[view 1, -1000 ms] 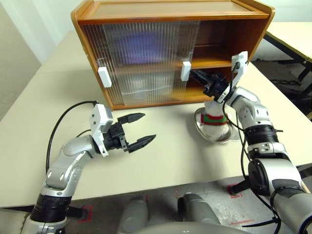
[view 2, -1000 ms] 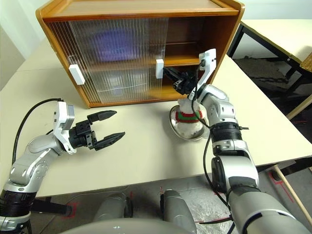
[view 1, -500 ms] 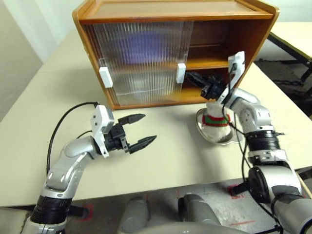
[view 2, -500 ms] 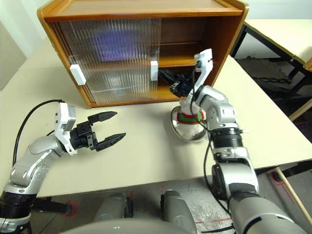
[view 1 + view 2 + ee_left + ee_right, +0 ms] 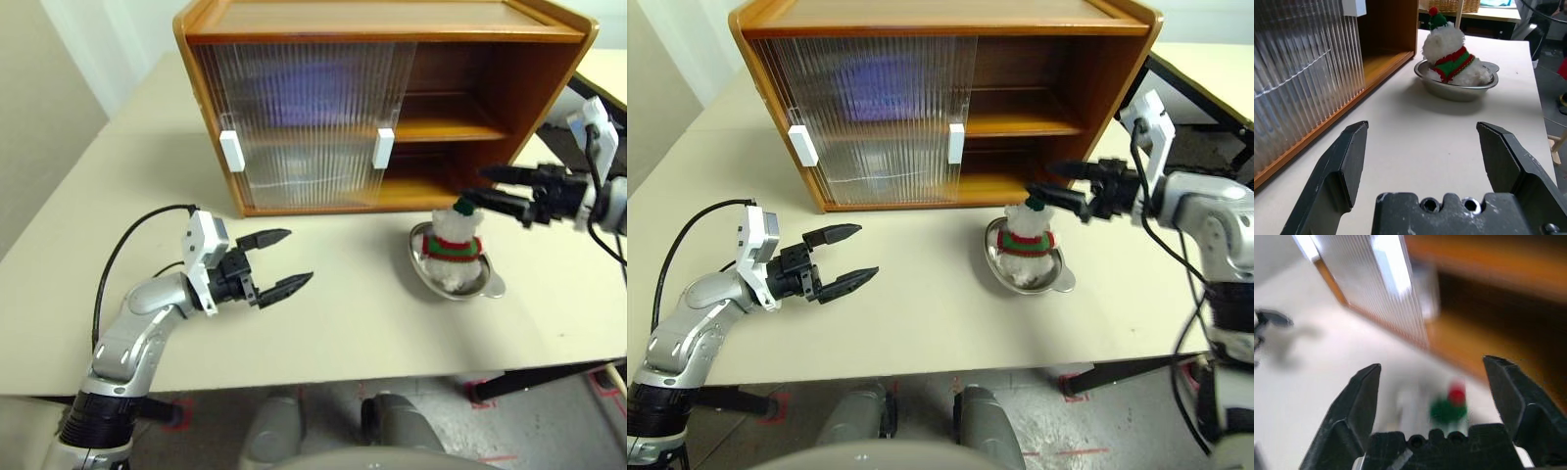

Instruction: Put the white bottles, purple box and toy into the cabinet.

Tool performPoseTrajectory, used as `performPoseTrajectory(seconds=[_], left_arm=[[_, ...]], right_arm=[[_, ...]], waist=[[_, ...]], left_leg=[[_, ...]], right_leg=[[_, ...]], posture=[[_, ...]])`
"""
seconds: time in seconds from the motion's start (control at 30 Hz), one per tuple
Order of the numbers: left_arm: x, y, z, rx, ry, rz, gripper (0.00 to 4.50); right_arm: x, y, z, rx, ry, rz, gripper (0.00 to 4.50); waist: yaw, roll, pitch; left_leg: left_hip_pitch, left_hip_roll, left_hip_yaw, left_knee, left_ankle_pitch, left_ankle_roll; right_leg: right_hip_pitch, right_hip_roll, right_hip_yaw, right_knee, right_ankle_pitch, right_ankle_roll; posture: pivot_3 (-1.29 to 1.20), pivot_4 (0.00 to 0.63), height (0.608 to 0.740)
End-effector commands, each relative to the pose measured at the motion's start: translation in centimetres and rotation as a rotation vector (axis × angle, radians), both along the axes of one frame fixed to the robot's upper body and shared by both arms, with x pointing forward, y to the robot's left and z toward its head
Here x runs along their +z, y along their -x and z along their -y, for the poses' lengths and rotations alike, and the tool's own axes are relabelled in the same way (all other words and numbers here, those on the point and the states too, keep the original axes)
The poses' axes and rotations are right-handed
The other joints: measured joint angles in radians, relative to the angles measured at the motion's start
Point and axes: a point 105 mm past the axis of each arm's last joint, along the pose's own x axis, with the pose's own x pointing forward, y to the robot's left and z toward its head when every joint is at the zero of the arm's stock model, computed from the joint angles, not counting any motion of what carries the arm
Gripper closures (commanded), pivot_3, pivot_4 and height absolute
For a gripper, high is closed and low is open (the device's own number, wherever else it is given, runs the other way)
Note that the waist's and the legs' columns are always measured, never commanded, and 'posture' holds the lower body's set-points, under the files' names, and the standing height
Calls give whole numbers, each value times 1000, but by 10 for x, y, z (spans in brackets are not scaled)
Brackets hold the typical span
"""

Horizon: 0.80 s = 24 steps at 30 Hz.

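Note:
The toy, a white plush bear in a red-and-green sweater, sits in a shallow steel dish in front of the cabinet's open right half. My right gripper hovers open just right of the toy's hat, pointing left, with nothing between its fingers. My left gripper stands open over the table at the left, well short of the toy. A purple blur behind the ribbed doors on the upper shelf is the purple box. The white bottles are hidden behind those doors.
Two ribbed sliding doors with white handles cover the cabinet's left and middle. The table has bare room between my two arms. Its front edge is near. A second table stands at the back right.
My right gripper has pulled back to the right, away from the door handle, and opened. The right sliding door stands slightly further left. The left arm kept still; the camera shifted.

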Motion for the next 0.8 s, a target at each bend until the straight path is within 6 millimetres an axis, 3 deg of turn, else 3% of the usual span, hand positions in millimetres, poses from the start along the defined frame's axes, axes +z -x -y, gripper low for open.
performPoseTrajectory(seconds=[0.03,0.13,0.3,0.43,0.73,0.8], left_arm=[[-1,0,3,-21,-6,0,0],[-3,0,4,-30,-9,-1,0],[-1,-2,5,-35,-7,6,0],[-1,-3,4,-38,-10,13,0],[6,-9,1,-31,6,39,0],[5,-9,0,-31,3,40,0]], right_arm=[[-9,16,-4,12,-12,-127,25],[-26,24,-4,-9,-14,-202,25],[-28,13,0,-76,-24,-187,25],[-45,19,2,-87,-3,-289,25],[-61,9,-9,-105,-39,-306,25],[-63,7,-12,-99,-43,-307,401]], waist=[[-5,0,0],[-6,-2,0],[-5,-2,1],[-4,-2,0],[-3,-2,0],[-2,-2,0]], left_leg=[[0,0,0,0,0,0],[1,0,0,1,0,0],[0,0,0,5,0,1],[-1,0,0,6,1,2],[-7,0,-1,7,1,3],[-7,0,-1,7,1,3]], right_leg=[[0,0,0,0,-1,1],[2,0,0,-1,-1,3],[2,0,-1,-1,1,5],[2,0,-1,-1,1,6],[0,1,-1,-1,2,5],[0,1,-1,-1,3,5]], posture=[[201,0,740],[201,0,740],[203,0,740],[207,0,740],[211,0,740],[215,0,740]])
